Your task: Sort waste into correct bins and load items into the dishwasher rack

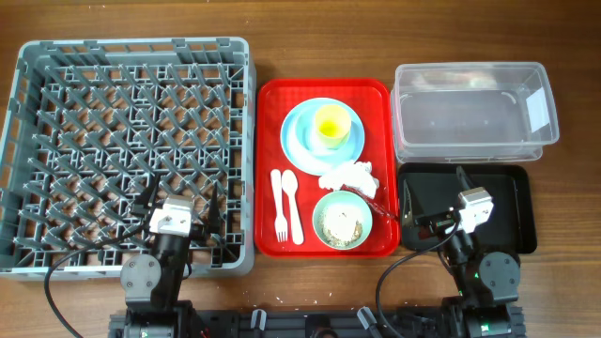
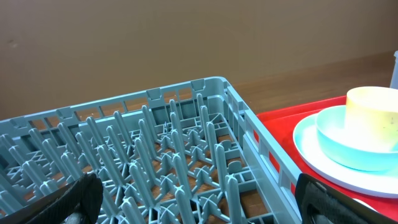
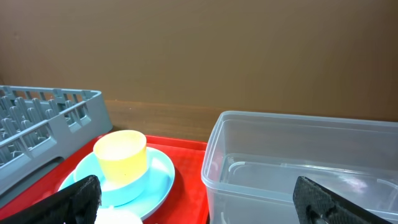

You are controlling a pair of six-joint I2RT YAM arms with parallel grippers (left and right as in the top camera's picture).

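Note:
The grey dishwasher rack point(image 1: 131, 131) fills the left side and holds no dishes. A red serving tray point(image 1: 272, 103) carries the light blue plate point(image 1: 296, 141) with the yellow cup point(image 1: 332, 125) on it. The tray also carries the crumpled white napkin point(image 1: 349, 176), the pale green bowl point(image 1: 324, 208) with beige scraps point(image 1: 342, 223), the white fork point(image 1: 280, 202) and the spoon point(image 1: 294, 202). My left gripper point(image 1: 181, 202) is open and empty over the rack's right half. My right gripper point(image 1: 435, 192) is open and empty over the black tray point(image 1: 512, 197).
The clear tub point(image 1: 470, 68) stands behind the black tray and holds nothing. In the right wrist view the tub point(image 3: 298, 162) is on the right, with the cup point(image 3: 120, 152) and plate point(image 3: 158, 177) on the left. The rack wall borders the red tray's left edge.

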